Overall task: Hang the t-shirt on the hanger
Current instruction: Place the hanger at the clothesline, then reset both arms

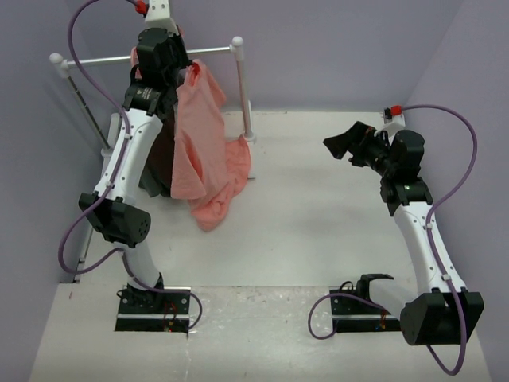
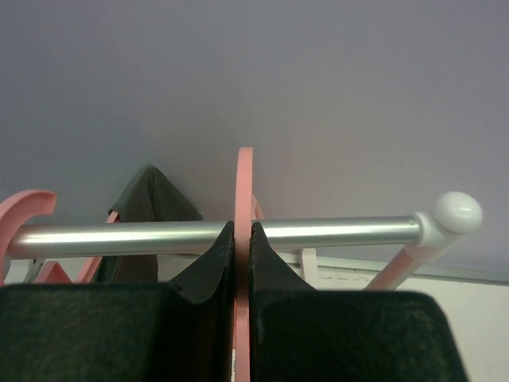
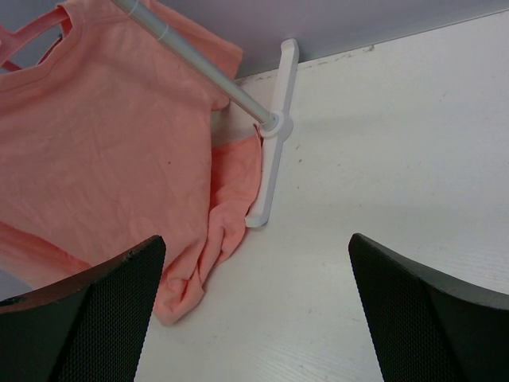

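**Left jaws:** together, clamped on the hook of the hanger (image 2: 244, 171). The thin pink strip stands upright between them and rises across the rail (image 2: 334, 231).

**Right jaws:** wide apart, holding nothing. They hang above the bench (image 1: 318, 215), well apart from the rack and pointed toward it.

**Hanger:** at the rail near its middle, gripped from the near side by the left arm (image 1: 127, 151), which reaches up to rail height.

**T-shirt (image 1: 199, 143):** salmon-pink, hanging below the rail just right of the left arm, neckline uppermost. Thin pink bars show beside the neckline in the right wrist view. The lower part sags to the bench and lies bunched against the rack's right foot (image 3: 270, 159), touching it.

**Second hanger (image 2: 28, 205):** pink hook left of the gripped one, carrying a dark grey shirt (image 2: 147, 195) that is mostly hidden behind the left arm from above.

**Rack:** silver rail with a white ball cap (image 2: 457, 211) at its right end, on white posts at the far left of the bench.
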Controlling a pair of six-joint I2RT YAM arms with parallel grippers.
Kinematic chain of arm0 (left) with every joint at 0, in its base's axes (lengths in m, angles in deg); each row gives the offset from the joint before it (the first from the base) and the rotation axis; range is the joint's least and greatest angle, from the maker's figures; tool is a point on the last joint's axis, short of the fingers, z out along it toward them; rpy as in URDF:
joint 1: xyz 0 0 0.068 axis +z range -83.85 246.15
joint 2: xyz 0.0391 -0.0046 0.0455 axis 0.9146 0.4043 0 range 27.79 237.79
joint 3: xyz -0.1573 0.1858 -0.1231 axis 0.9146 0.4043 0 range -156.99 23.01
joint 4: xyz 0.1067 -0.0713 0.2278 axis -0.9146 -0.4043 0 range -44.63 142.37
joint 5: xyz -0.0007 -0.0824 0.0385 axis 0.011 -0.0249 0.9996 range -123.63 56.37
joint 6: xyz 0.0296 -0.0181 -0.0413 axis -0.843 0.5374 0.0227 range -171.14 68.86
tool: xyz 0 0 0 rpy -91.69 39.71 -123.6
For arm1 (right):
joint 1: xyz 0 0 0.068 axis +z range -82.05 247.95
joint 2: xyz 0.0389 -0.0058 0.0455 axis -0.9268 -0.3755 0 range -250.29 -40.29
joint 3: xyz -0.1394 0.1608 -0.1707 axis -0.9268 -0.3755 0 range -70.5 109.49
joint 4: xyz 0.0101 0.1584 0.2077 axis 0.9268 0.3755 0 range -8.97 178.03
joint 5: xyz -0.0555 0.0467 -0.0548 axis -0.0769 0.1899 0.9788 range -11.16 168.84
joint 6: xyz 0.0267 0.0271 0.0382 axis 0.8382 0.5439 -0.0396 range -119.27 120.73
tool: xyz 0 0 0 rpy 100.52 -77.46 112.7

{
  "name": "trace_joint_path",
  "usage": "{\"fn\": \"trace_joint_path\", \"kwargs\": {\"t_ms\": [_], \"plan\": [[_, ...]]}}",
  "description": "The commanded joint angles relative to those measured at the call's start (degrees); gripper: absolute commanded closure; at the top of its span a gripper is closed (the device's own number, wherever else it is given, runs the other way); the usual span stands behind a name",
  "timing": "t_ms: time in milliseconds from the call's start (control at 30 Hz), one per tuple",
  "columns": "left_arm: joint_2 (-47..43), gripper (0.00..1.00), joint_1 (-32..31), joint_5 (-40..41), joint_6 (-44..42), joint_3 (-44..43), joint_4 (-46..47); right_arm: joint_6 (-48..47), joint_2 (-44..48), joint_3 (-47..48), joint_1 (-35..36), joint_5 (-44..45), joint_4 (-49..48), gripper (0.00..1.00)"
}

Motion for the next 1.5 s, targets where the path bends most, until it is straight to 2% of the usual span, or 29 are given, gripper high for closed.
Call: {"fn": "trace_joint_path", "kwargs": {"t_ms": [0, 300, 633, 667, 767, 833, 933, 1033, 1167, 1200, 1267, 1333, 1367, 1467], "plan": [[0.10, 1.00, 2.74, -2.07, 1.12, 1.89, 6.77, 0.64, 0.08, -0.03, -0.14, -2.08, -3.12, 0.01], [2.66, 1.00, 5.12, -5.44, 2.43, 2.95, 1.84, 0.78, -0.08, 0.15, 0.57, -2.49, -3.10, 0.01], [-4.74, 1.00, 5.21, -9.15, 4.44, 16.01, 4.14, 1.27, 0.10, 0.70, 1.35, -2.97, -3.34, 0.01], [-5.16, 0.96, 5.21, -9.63, 4.68, 16.60, 3.92, 1.27, 0.18, 0.71, 1.43, -2.98, -3.26, 0.01], [-6.77, 0.35, 5.12, -9.46, 5.31, 16.67, 1.32, 0.82, 0.36, 0.62, 1.67, -3.27, -2.94, 0.01], [-8.88, 0.00, 5.12, -8.12, 5.85, 17.02, -1.11, -0.04, 0.19, 0.79, 1.79, -3.24, -2.20, 0.01], [-12.44, 0.00, 5.12, -6.97, 7.07, 18.40, -4.24, -2.45, -0.16, 1.31, 1.96, -1.87, -0.32, 0.01], [-22.03, 0.00, 5.12, -8.74, 8.56, 26.46, -5.95, -6.82, 0.79, 3.33, 3.49, 6.44, 5.03, 0.01], [-38.32, 0.00, 5.02, -13.08, 9.94, 42.40, -6.69, -14.35, 5.32, 8.23, 12.77, 26.18, 15.10, 0.01], [-41.52, 0.00, 4.94, -12.94, 10.26, 45.61, -6.96, -17.05, 6.23, 8.76, 16.62, 33.38, 16.33, 0.01], [-48.51, 0.00, 5.02, -12.26, 10.30, 52.33, -8.28, -17.92, 7.52, 10.33, 17.90, 35.11, 21.09, 0.01], [-60.09, 0.00, 4.94, -8.12, 8.46, 61.85, -11.50, -16.60, 9.27, 13.41, 18.14, 36.02, 30.60, 0.01], [-60.31, 0.00, 4.94, -8.02, 8.40, 62.02, -11.58, -16.32, 10.50, 12.86, 18.14, 36.55, 30.76, 0.01], [-69.29, 0.00, 4.94, -1.33, 4.96, 66.86, -16.85, -15.47, 18.59, 6.95, 18.23, 38.75, 30.02, 0.01]]}}
